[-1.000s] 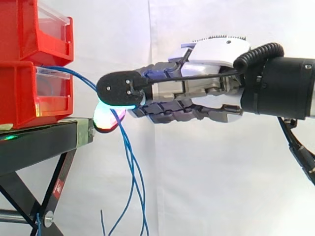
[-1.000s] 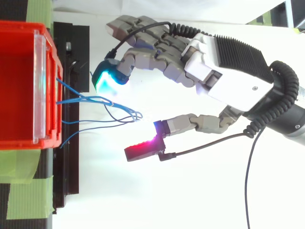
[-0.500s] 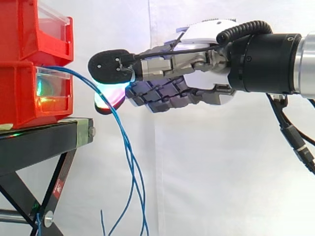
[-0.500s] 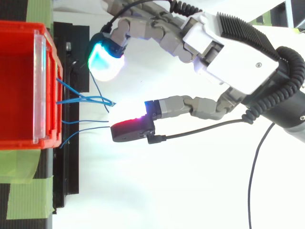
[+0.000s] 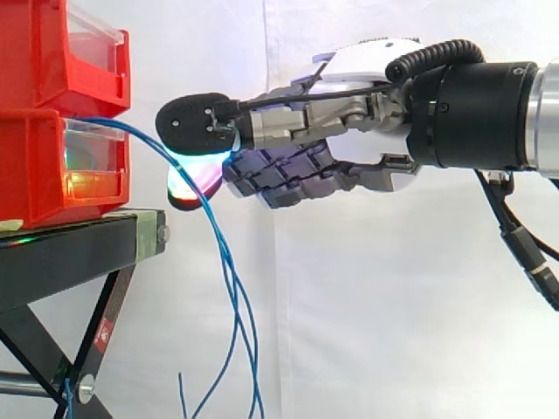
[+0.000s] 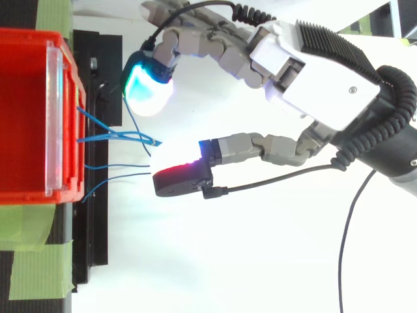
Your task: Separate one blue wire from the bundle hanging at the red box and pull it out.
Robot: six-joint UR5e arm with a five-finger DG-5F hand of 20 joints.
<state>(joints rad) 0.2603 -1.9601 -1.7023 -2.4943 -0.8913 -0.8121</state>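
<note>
While blue wires [image 5: 225, 271] trail from red bin [image 6: 29, 117], hand [image 6: 306, 72] spread wide, holding nothing.

A black stand [image 5: 70, 249] is carrying two red bins, one stacked on the other. The lower red bin [image 5: 35, 166] is sitting directly on the stand's top near its edge, and the upper red bin [image 5: 52, 52] is resting on the lower one. Strips of green tape [image 6: 36, 270] are lying across the stand beside the bins.

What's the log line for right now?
blue wires: hang from red box, none pinched | hand: open, pads apart at wires | step: separation not yet done
</note>
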